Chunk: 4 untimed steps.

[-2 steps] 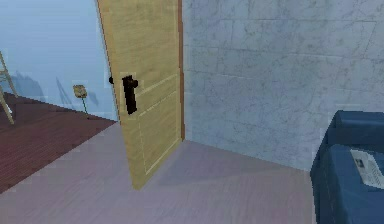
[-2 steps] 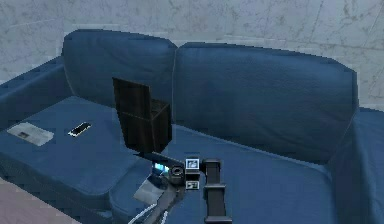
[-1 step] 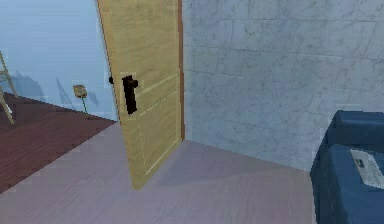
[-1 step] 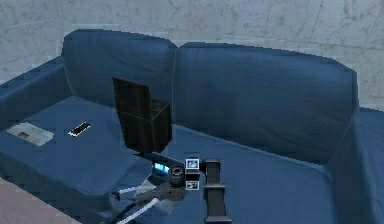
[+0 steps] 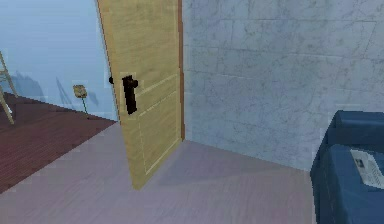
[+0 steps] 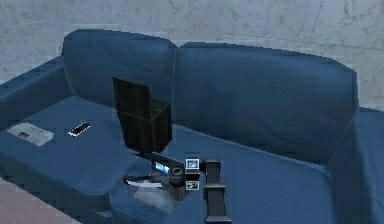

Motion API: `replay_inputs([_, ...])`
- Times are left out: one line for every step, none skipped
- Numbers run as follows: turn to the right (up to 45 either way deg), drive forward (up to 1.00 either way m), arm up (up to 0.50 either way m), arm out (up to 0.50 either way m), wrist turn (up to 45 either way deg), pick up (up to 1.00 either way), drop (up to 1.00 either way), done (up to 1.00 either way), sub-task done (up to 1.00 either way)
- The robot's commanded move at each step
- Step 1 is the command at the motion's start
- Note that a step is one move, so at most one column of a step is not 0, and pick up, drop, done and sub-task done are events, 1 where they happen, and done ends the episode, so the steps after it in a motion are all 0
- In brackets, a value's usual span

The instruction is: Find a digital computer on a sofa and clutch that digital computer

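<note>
Grasping is the step in hand, as I judge it: the search looks done, since the deep-blue cushioned fabric sofa [image 6: 250,90] lies right alongside the robot and the arm reaches over its seat. The dark, thin, opened digital computer [image 6: 140,115] stands on the sofa's seat, close to the seam between the two seat cushions, with its screen panel raised toward the sofa's backrest. The dark square arm bar [image 6: 215,200] crosses the sofa's front edge. The dark two-fingered gripper [image 6: 152,166] sits low over the seat, at the computer's near side, toward the sofa's front.

Whether the pincer has hold of anything cannot be told, because the computer rests on the cushion directly behind it, and contact cannot be judged either.

Farther along the sofa's seat, toward its armrest, lie a small dark slab with a pale face [image 6: 79,129] and a pale flat printed sheet [image 6: 30,133]. Neither concerns the task. Beyond that end of the sofa stands a light wooden panelled door [image 5: 145,90], ajar against the grey marbled wall [image 5: 260,70].

The next move calls for settling the fingers around a firm edge of the computer, likely its base or the hinge side, then lifting it clear of the sofa's cushion without tipping the screen over
</note>
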Motion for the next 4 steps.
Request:
replay_inputs([0.0, 0.00, 0.00, 0.00, 27.0, 0.00, 0.00, 0.00, 0.00])
replay_inputs([0.0, 0.00, -0.30, 0.00, 0.0, 0.00, 0.00, 0.00, 0.00])
replay_inputs([0.0, 0.00, 0.00, 0.00, 0.0, 1.00, 0.00, 0.00, 0.00])
replay_inputs([0.0, 0.00, 0.10, 0.00, 0.0, 0.00, 0.00, 0.00, 0.00])
